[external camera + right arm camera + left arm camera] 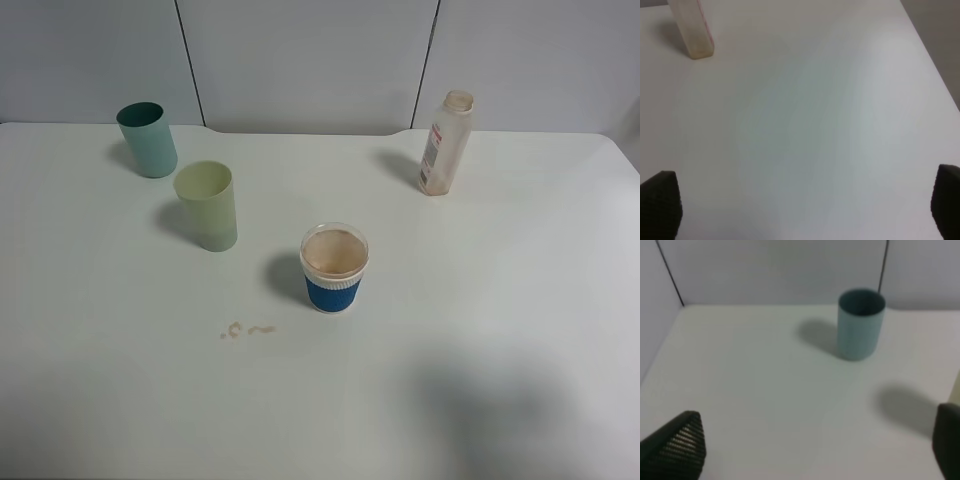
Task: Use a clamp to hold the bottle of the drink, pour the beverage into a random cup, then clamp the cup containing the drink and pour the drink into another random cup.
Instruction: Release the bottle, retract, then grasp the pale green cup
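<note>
The bottle [445,145] stands upright and capless at the back right; its base [692,30] shows in the right wrist view, well ahead of my right gripper [802,205], which is open over bare table. The pale yellow-green tumbler [207,205] stands left of centre. The blue-sleeved paper cup [334,268] sits mid-table, its inside pale brown. Whether any vessel holds the drink I cannot tell. My left gripper [812,450] is open and empty, facing the teal tumbler [860,322] from a distance. Neither arm shows in the exterior high view.
The teal tumbler [148,140] stands at the back left, behind the yellow-green one. Small brown drops [248,330] lie on the white table [500,300] in front of the cups. The table's right edge [935,65] runs beside my right gripper.
</note>
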Available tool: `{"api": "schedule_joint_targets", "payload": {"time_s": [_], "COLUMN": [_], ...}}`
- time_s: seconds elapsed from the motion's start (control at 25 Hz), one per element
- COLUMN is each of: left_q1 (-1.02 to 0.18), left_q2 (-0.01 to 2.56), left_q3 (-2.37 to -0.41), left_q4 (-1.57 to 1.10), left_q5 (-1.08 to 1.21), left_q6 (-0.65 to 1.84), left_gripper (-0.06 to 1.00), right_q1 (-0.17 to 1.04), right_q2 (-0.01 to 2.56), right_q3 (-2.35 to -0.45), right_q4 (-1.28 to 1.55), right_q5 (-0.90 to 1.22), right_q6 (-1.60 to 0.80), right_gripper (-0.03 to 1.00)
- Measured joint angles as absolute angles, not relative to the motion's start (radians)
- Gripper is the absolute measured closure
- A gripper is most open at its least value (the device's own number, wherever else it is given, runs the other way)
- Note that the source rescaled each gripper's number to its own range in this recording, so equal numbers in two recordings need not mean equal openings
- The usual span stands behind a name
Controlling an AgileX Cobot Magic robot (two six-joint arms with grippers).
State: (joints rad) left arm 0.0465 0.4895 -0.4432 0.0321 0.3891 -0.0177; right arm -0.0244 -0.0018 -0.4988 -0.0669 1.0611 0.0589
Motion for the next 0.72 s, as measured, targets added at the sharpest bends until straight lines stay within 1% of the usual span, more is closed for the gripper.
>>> {"api": "schedule_joint_targets", "payload": {"time_s": [0.24,0.4,0.64,0.72], "left_q1": [0.046,0.044,-0.033,-0.068], "left_q2": [0.606,0.685,0.769,0.788], "left_q3": [-0.352,-0.33,-0.329,-0.329], "left_q4": [0.023,0.022,0.025,0.025], "left_q5": [0.207,0.159,0.074,0.039], "left_q6": [-0.018,-0.018,-0.018,-0.023], "left_gripper": [0.19,0.19,0.19,0.15], "right_q1": [-0.024,-0.024,-0.024,-0.024], "right_q2": [-0.002,-0.002,-0.002,-0.002], "right_q3": [-0.499,-0.499,-0.499,-0.499], "right_q4": [-0.067,-0.067,-0.067,-0.067], "right_q5": [1.061,1.061,1.061,1.061], "right_q6": [0.059,0.059,0.059,0.059], "right_gripper": [-0.03,-0.03,-0.03,-0.03]}}
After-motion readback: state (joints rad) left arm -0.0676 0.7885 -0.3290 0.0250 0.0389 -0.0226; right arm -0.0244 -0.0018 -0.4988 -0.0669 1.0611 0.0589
